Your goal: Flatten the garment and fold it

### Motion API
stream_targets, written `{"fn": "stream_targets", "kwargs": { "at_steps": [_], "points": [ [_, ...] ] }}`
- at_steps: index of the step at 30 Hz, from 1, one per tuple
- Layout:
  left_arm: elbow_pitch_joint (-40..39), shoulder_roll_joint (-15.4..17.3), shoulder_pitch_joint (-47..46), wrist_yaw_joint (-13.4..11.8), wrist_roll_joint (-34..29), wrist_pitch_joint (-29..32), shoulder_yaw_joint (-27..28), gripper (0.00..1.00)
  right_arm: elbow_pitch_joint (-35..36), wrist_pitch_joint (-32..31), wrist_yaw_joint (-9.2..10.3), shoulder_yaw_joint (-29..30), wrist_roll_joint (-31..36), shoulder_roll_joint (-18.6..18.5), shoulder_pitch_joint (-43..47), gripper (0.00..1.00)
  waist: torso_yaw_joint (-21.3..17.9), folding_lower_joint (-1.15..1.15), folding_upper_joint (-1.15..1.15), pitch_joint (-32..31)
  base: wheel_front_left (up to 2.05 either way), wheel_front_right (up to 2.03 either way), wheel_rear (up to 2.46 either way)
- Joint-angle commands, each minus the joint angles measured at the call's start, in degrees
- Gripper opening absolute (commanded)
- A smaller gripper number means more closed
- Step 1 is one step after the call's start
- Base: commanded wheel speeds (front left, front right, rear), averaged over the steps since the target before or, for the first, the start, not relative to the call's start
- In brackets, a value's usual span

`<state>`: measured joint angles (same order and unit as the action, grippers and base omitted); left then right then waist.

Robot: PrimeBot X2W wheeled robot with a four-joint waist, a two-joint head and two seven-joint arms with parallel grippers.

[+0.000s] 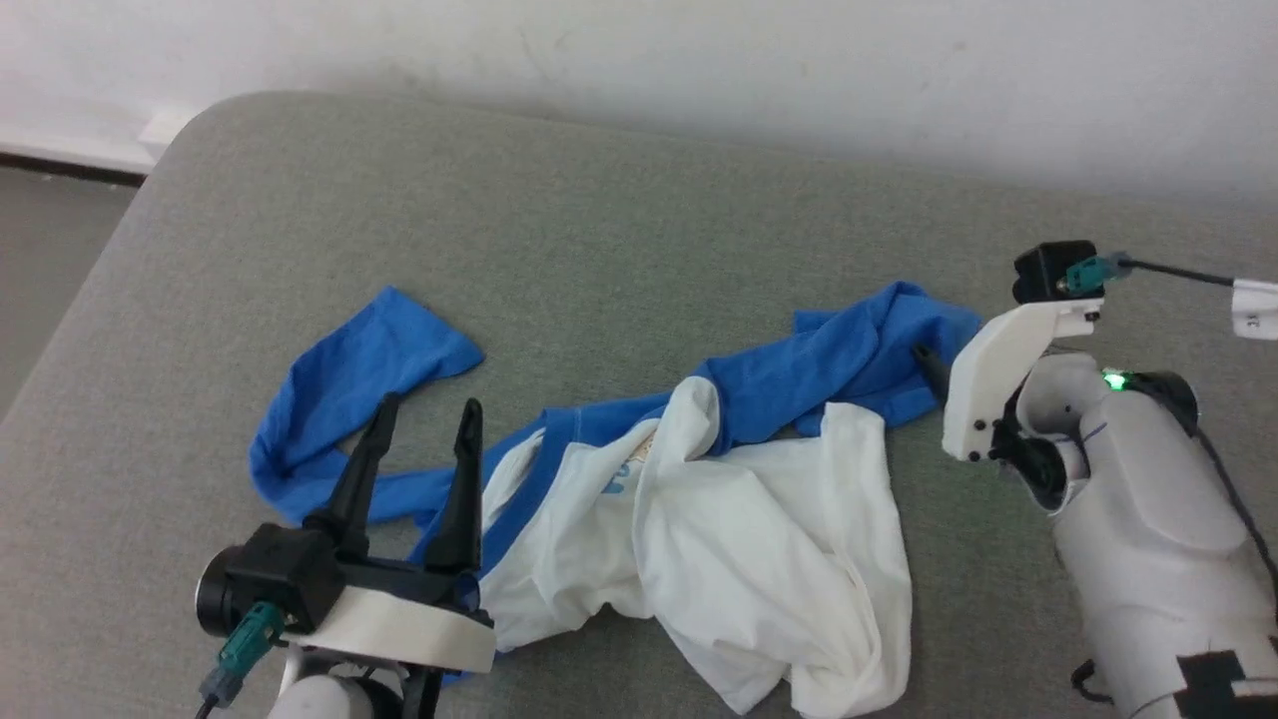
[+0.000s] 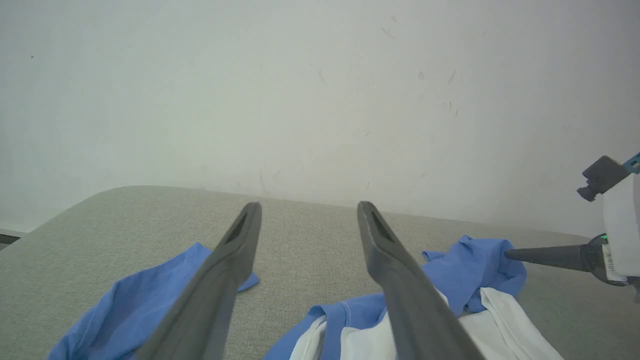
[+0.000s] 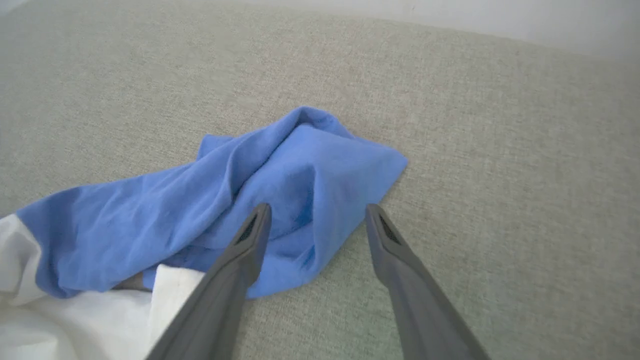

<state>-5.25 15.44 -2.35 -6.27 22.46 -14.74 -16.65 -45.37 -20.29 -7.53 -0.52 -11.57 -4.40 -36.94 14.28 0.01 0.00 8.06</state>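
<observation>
The garment [image 1: 719,499] lies crumpled on the grey cushion [image 1: 599,240], its white body bunched in the middle and a blue sleeve trailing off to each side. My left gripper [image 1: 429,411] stands open at the lower left, above the left sleeve [image 1: 349,369], fingers apart with nothing between them. In the left wrist view the left gripper [image 2: 309,210] points over the cushion toward the wall. My right gripper [image 3: 317,212] is open just over the edge of the right sleeve [image 3: 280,170], one fingertip [image 1: 924,357] showing against the blue cloth in the head view.
A white wall [image 1: 699,70] rises directly behind the cushion. The cushion's rounded back-left corner [image 1: 215,110] drops to a grey floor [image 1: 50,260]. Bare cushion lies behind the garment and to its right.
</observation>
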Motion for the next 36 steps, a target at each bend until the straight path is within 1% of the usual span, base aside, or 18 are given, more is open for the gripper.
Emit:
{"fn": "stream_targets", "kwargs": {
  "at_steps": [1, 4, 7, 8, 9, 10, 11, 13, 19, 20, 22, 24, 27, 30, 33, 36],
  "points": [
    [0.2, -0.8, -1.1, 0.8, -0.7, -0.3, 0.2, 1.0, -2.7, -0.8, 0.04, 1.4, 0.8, -0.7, -1.9, 1.0, 3.5, -0.01, 0.0, 3.0, 0.0, 0.0, 0.0],
    [0.7, -2.5, -1.7, 2.2, -1.5, -0.3, 0.9, 1.0, -9.4, -4.4, 0.04, 3.8, 3.8, -1.7, -5.0, 1.0, 4.6, -0.01, 0.0, 3.5, 0.0, 0.0, 0.0],
    [1.2, -3.9, -1.8, 3.5, -2.2, -0.3, 1.7, 1.0, -15.2, -8.5, 0.04, 5.7, 5.7, -2.0, -6.3, 1.0, 5.2, -0.01, 0.0, 3.3, 0.0, 0.0, 0.0],
    [1.4, -4.3, -1.7, 3.8, -2.5, -0.3, 2.0, 1.0, -16.8, -9.8, 0.04, 6.1, 6.1, -2.0, -6.4, 0.88, 5.2, -0.01, 0.0, 3.2, 0.0, 0.0, 0.0],
    [1.5, -4.7, -1.5, 4.2, -2.8, -0.3, 2.4, 1.0, -18.3, -11.1, 0.04, 6.3, 6.2, -1.8, -6.6, 0.51, 5.2, -0.01, 0.0, 3.0, 0.0, 0.0, 0.0],
    [1.7, -5.0, -1.3, 4.5, -3.1, -0.3, 2.7, 1.0, -19.4, -11.9, 0.04, 6.7, 6.1, -1.6, -6.8, 0.31, 5.2, -0.01, 0.0, 2.8, 0.0, 0.0, 0.0],
    [1.8, -5.3, -1.2, 4.7, -3.4, -0.3, 3.1, 1.0, -19.8, -11.8, 0.04, 6.7, 6.0, -1.4, -7.1, 0.0, 5.0, -0.01, 0.0, 2.6, 0.0, 0.0, 0.0],
    [2.1, -5.7, -0.8, 5.1, -3.9, -0.3, 3.9, 1.0, -18.7, -8.0, 0.04, 6.5, 5.9, -0.9, -8.3, 0.0, 4.4, -0.01, 0.0, 2.3, 0.0, 0.0, 0.0],
    [2.9, -6.6, 0.3, 6.1, -5.2, -0.3, 6.0, 1.0, -10.6, 13.2, 0.04, 4.4, 5.2, 0.3, -14.4, 0.0, 1.6, -0.01, 0.0, 0.4, 0.0, 0.0, 0.0],
    [2.9, -6.6, 0.3, 6.1, -5.2, -0.3, 6.0, 1.0, -10.6, 13.2, 0.04, 4.4, 5.2, 0.3, -14.4, 0.0, 1.6, -0.01, 0.0, 0.4, 0.0, 0.0, 0.0],
    [3.2, -6.8, 0.7, 6.5, -5.5, -0.3, 6.4, 1.0, -7.7, 18.8, 0.04, 3.2, 4.8, 0.5, -16.4, 0.0, 0.5, -0.01, 0.0, -0.5, 0.0, 0.0, 0.0],
    [3.6, -6.9, 1.3, 6.7, -5.8, -0.3, 6.7, 1.0, -4.7, 22.4, 0.04, 2.4, 4.4, 0.1, -17.4, 0.0, -0.7, -0.01, 0.0, -1.7, 0.0, 0.0, 0.0],
    [3.8, -7.1, 2.5, 6.8, -6.1, -0.3, 7.2, 1.0, 1.1, 24.3, 0.04, 2.3, 4.1, -2.5, -16.2, 0.0, -2.5, -0.01, 0.0, -3.1, 0.0, 0.0, 0.0],
    [3.9, -7.3, 3.7, 6.7, -6.2, -0.3, 7.6, 1.0, 8.4, 23.4, 0.04, 5.0, 4.1, -6.5, -10.8, 0.0, -4.2, -0.01, 0.0, -4.3, 0.0, 0.0, 0.0],
    [4.1, -7.4, 4.8, 6.6, -6.2, -0.3, 7.9, 1.0, 16.2, 19.4, 0.04, 11.2, 4.7, -10.2, -1.7, 0.0, -5.8, -0.01, 0.0, -5.1, 0.0, 0.0, 0.0],
    [4.1, -7.4, 5.5, 6.6, -6.2, -0.3, 8.1, 1.0, 23.4, 14.3, 0.04, 19.4, 5.4, -11.8, 9.2, 0.0, -7.0, -0.01, 0.0, -5.6, 0.0, 0.0, 0.0]
  ]
}}
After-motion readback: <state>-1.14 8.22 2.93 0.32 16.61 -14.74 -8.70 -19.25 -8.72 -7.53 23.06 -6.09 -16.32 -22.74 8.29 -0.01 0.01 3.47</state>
